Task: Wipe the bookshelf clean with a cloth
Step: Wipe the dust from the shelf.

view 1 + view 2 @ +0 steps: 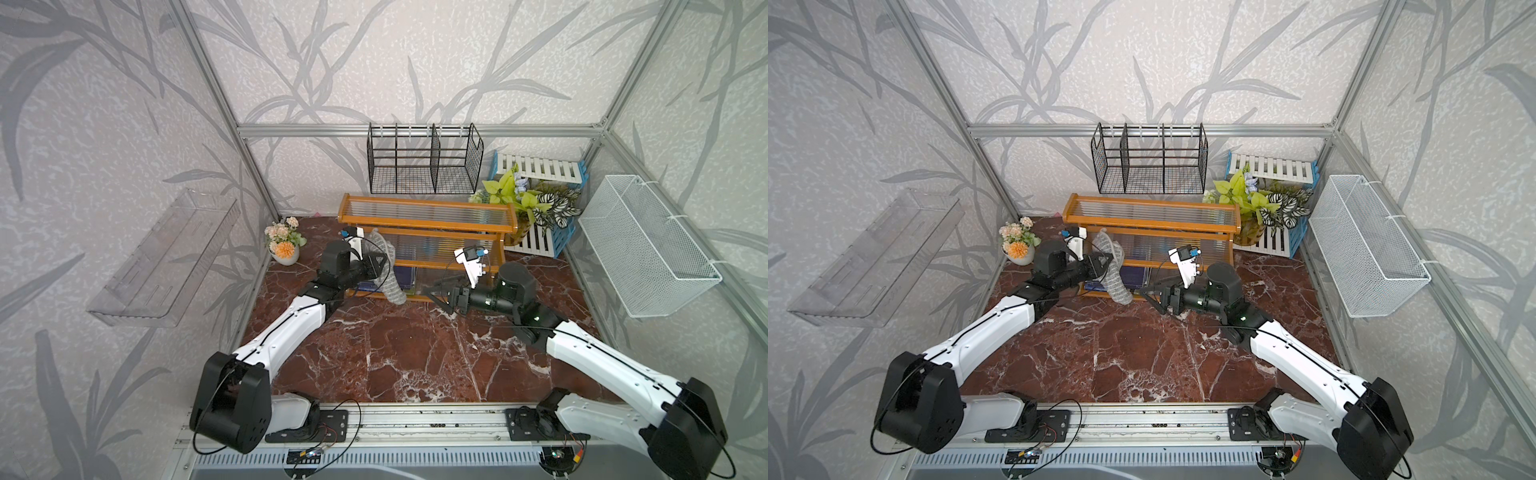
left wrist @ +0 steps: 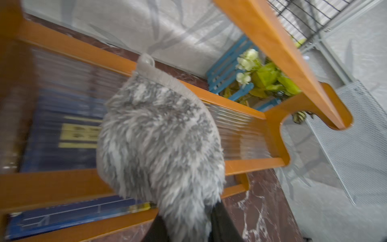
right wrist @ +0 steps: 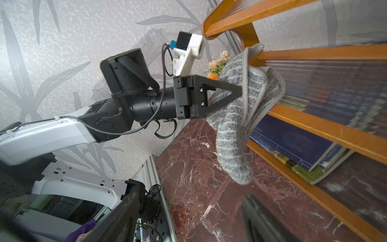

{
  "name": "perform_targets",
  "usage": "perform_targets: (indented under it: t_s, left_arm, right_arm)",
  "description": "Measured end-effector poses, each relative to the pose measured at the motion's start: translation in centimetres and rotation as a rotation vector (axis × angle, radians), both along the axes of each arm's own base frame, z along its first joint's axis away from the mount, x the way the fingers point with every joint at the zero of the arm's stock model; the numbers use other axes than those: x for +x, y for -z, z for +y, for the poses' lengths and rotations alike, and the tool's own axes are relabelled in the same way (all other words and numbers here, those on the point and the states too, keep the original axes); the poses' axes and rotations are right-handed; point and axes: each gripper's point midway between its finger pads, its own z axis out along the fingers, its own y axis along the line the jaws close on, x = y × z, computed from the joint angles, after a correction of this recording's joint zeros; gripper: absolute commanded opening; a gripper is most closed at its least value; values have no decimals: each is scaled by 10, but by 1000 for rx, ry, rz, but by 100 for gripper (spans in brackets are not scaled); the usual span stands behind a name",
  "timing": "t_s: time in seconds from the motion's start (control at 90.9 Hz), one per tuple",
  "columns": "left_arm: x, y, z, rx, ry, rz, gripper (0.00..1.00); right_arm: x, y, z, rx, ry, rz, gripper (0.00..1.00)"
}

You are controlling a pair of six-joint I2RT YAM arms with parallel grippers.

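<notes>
The cloth [image 1: 387, 272] is a shaggy grey rag with pale stripes and a smooth hem. It's folded over and dangling at the left end of the bookshelf [image 1: 424, 227], with its top against the middle tier's ribbed clear board and its tail hanging toward the marble table [image 1: 395, 353]. The right wrist view is the one that actually shows the left gripper [image 3: 238, 94] pinching it tight. The left wrist view is blurry and mostly gets fluff plus a little hanging loop. Both top views catch the right gripper [image 1: 436, 298] spread wide and holding nothing, near the shelf's front. Blue books [image 3: 293, 142] lie on the bottom tier.
</notes>
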Motion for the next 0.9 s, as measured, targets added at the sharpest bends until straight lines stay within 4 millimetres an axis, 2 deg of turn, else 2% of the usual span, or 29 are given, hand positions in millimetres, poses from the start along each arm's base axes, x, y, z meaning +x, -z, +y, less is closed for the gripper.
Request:
perform_targets:
  t_s: [0.143,0.352,0.484,0.627,0.748,0.902]
  left_arm:
    - [28,9,25,99,-99,14,27]
    - [62,11,35,189,-174,17,27]
    - [74,25,38,233,-200,48,27]
    - [72,25,32,235,-193,37,27]
    - [63,28,26,237,-191,23,27]
    - [48,33,1,211,-150,12,27]
  right_arm:
    - [-5,-2,-11,-10,40,-19,82]
    - [-6,7,-25,-35,89,-11,81]
    - [-9,9,-33,-38,113,-14,81]
    - [-11,9,-40,-35,131,-20,81]
    - [-11,11,-43,-40,143,-15,81]
    - [-13,13,-45,-44,145,-11,81]
